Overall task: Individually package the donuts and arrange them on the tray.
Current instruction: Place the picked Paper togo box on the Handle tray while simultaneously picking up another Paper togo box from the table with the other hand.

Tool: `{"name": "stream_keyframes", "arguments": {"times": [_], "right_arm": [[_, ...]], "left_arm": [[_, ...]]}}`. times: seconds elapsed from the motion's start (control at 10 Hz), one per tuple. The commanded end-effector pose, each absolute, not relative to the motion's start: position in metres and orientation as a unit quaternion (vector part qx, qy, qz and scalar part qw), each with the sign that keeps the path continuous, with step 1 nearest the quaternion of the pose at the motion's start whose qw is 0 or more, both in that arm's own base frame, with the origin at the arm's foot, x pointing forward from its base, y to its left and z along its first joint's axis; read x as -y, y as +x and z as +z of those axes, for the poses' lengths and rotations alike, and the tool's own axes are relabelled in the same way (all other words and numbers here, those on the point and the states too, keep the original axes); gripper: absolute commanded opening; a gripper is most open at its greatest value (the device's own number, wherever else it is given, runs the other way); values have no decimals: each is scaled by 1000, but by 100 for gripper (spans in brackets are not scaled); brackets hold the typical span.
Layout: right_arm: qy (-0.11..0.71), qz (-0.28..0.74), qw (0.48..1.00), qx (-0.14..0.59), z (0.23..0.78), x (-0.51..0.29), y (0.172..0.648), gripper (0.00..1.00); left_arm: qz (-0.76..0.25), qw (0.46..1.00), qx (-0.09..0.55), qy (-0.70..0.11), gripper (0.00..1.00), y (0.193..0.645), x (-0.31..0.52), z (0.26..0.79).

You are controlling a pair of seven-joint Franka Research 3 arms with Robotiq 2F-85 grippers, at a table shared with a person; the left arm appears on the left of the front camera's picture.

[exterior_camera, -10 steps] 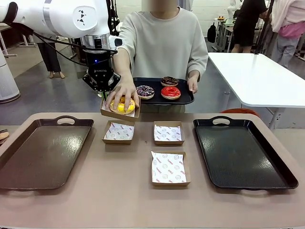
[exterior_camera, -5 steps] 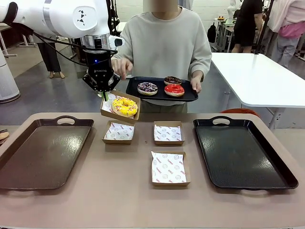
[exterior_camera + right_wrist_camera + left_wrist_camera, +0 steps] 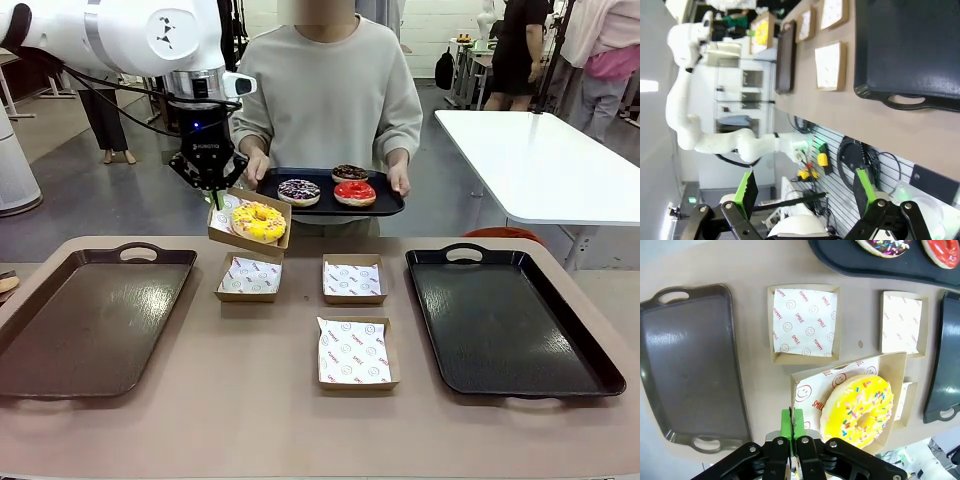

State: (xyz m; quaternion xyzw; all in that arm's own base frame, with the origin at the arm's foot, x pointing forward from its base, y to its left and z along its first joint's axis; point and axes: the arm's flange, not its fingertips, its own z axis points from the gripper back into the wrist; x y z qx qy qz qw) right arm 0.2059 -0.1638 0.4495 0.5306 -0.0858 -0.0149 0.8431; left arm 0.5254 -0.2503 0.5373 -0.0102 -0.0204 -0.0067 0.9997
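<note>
My left gripper point(image 3: 213, 192) is clamped on the rim of a paper box point(image 3: 243, 243) carrying the yellow donut point(image 3: 259, 221), upper left of frame.
Lower in frame, the tan table point(image 3: 250, 410) bears a brown tray point(image 3: 90, 320) and a black tray point(image 3: 510, 320); the arm drops straight down. My right gripper point(image 3: 802, 192) stands apart, empty.

A matte beige-brown tabletop point(image 3: 280, 420) fills the lower half of the front view. In the left wrist view a small dark speck point(image 3: 860, 344) sits on it. At its far side, top centre, stands a person in a pale grey-green sweatshirt point(image 3: 330, 90). At right is a glossy white table point(image 3: 540, 170), with an orange-red rounded seat point(image 3: 505, 233) just below it. A grey floor point(image 3: 110, 200) lies behind at left. Two people, one in black point(image 3: 520, 50) and one in a pink top point(image 3: 605, 60), stand at the upper right, beside a hanging black bag point(image 3: 445, 70).
</note>
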Motion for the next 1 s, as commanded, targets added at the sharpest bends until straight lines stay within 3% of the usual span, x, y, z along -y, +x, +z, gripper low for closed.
{"name": "stream_keyframes", "arguments": {"times": [0.0, 0.4, 0.9], "right_arm": [[452, -9, 891, 47, 490, 122, 230, 100], [311, -11, 950, 17, 547, 11, 295, 100], [170, -15, 985, 39, 524, -121, 332, 100]], "left_arm": [[-12, 999, 19, -36, 1, 502, 215, 555], [0, 999, 20, -44, 1, 469, 139, 558], [34, 999, 14, -39, 1, 443, 67, 515]]}}
